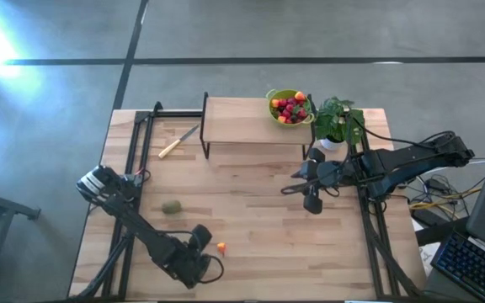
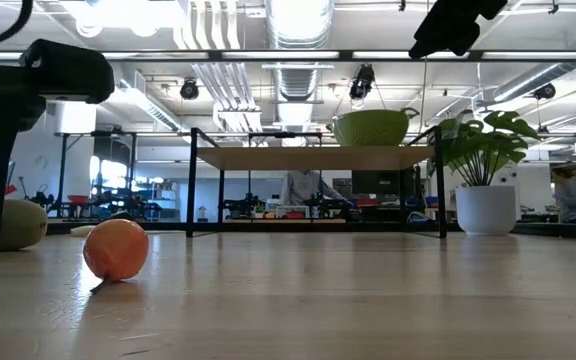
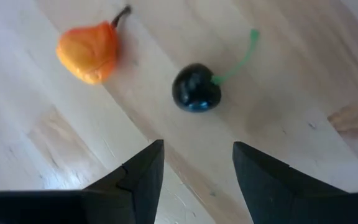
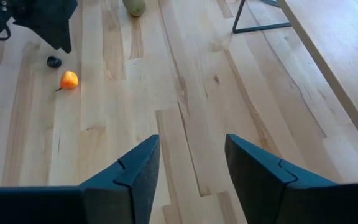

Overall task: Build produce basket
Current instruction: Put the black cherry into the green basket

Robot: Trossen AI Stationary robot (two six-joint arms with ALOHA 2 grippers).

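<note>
Nearest us, our left gripper [image 3: 194, 174] hangs spread and empty over the dark cherry [image 3: 196, 95] beside the orange fruit [image 3: 87, 51], and closing off-centre could roll it away from the far green basket [image 1: 290, 106]; right gripper [image 4: 188, 168] released.

1 green colander [image 1: 289, 107], 1 kiwi [image 1: 172, 206], 1 orange fruit [image 1: 221, 247], 1 dark cherry [image 3: 196, 88], 1 knife [image 1: 178, 142], 1 potted plant [image 1: 335, 122]
</note>
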